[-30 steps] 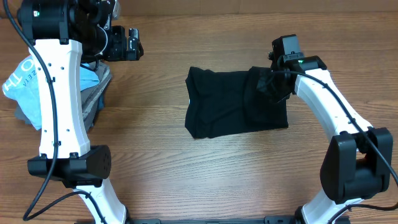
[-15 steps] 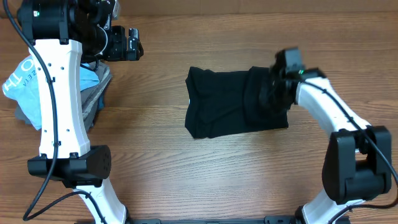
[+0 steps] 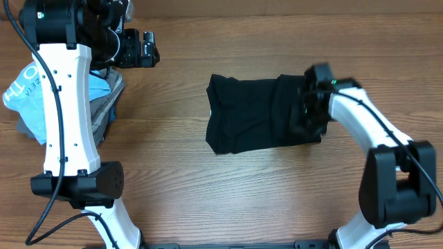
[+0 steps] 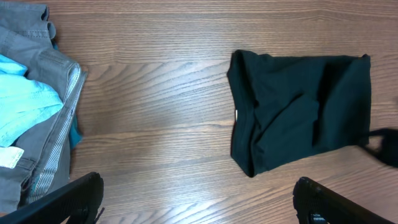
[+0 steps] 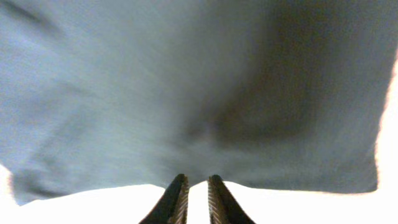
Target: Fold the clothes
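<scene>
Where one pile [image 3: 21, 97] lies left, one black T-shirt [image 3: 249, 114].

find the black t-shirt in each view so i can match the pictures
Overhead: the black T-shirt lies right of centre on the wooden table, with the right gripper at its right end.
Left wrist: it is in the right half of the picture.
Right wrist: it fills nearly the whole picture, washed out to grey-blue, above the fingers.
Shared landmark: the right gripper at the shirt's right edge, seen as a dark shape at the left wrist view's right border.
</scene>
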